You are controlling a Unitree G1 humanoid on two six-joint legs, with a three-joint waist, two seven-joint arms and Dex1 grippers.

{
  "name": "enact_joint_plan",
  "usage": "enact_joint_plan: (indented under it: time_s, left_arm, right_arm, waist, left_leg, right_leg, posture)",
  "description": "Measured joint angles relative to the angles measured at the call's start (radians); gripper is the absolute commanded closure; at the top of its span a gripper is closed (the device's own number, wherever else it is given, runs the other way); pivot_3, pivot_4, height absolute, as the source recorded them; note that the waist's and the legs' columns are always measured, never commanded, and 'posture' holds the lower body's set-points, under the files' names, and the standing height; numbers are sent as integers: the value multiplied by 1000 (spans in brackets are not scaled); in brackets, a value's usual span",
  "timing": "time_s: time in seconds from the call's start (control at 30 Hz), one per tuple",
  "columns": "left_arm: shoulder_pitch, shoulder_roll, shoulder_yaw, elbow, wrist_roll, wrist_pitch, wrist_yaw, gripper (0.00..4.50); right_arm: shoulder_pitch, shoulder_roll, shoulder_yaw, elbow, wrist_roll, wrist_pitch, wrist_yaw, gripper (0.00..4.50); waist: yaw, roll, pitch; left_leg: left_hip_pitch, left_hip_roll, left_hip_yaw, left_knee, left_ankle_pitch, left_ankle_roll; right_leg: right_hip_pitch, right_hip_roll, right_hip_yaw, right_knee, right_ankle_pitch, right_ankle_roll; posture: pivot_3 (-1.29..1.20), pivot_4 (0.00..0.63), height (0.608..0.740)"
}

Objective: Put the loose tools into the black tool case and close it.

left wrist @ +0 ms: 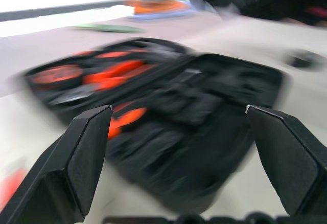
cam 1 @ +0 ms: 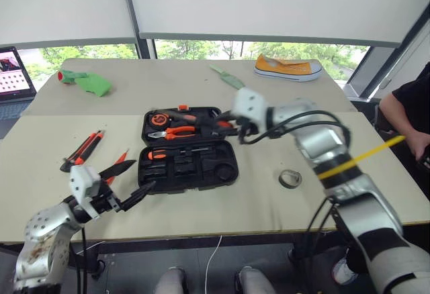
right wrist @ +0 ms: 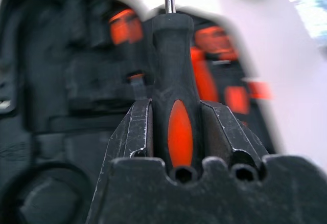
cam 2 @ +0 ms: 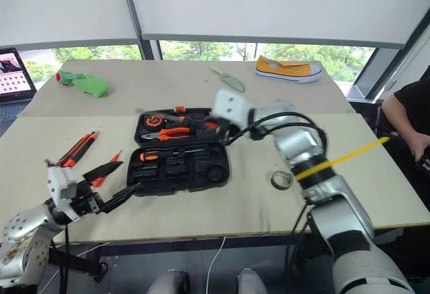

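Right hand (right wrist: pixel 175 119) above beige table (cam 1: pixel 269 200)

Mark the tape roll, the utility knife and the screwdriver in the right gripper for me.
tape roll (cam 1: pixel 290 178), left eye view, on its grey ring.
utility knife (cam 1: pixel 84 148), left eye view, mid-body.
screwdriver (right wrist: pixel 176 127), right wrist view, orange inlay of its handle between the fingers.

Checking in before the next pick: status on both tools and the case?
Right tool shut on a screwdriver, over the open black tool case. Left tool open, empty, near the case's left edge. Tape roll, knife loose on table.
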Motion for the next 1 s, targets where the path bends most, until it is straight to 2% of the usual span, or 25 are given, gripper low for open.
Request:
enact_joint_plan:
  time_s: [0.1, 0.37, 0.83, 0.87, 1.0]
  left_arm:
    - [30, -24, 3, -32, 0, -1, 22, 0]
    - [75, -33, -1, -75, 1, 0, 44, 0]
    - [96, -26, -13, -81, 3, 1, 41, 0]
    - [96, -25, -15, -81, 3, 0, 40, 0]
    - [97, -16, -14, -81, 3, 0, 39, 0]
  right_arm:
    - [-8, 19, 43, 77, -67, -13, 11, 3479]
    - [-28, 38, 71, 161, -213, -43, -20, 3479]
    - [-89, 75, 68, 311, -265, -136, -13, 3479]
    - [-91, 76, 68, 314, -266, -140, -6, 2477]
    - [-99, 72, 42, 316, -269, -166, 1, 1224]
  waist:
    - [14, 0, 0]
    - [7, 0, 0]
    - [5, 0, 0]
    - [5, 0, 0]
    - [6, 0, 0]
  left_leg:
    - [0, 0, 1, 0, 1, -2]
    - [1, 4, 3, 0, 1, -3]
    - [2, 5, 4, -2, 2, -4]
    - [2, 5, 5, -2, 2, -4]
    - [2, 5, 5, -3, 2, -4]
  right_leg:
    - [0, -1, 0, 0, 1, 0]
    - [-2, 3, 0, 0, 2, -5]
    - [-3, 3, 0, 1, 2, -6]
    - [-3, 3, 0, 1, 2, -6]
    - [-4, 3, 0, 1, 2, -6]
  posture:
    - [0, 150, 740]
    - [0, 150, 740]
    - [0, 150, 740]
    - [0, 150, 740]
    - [0, 150, 740]
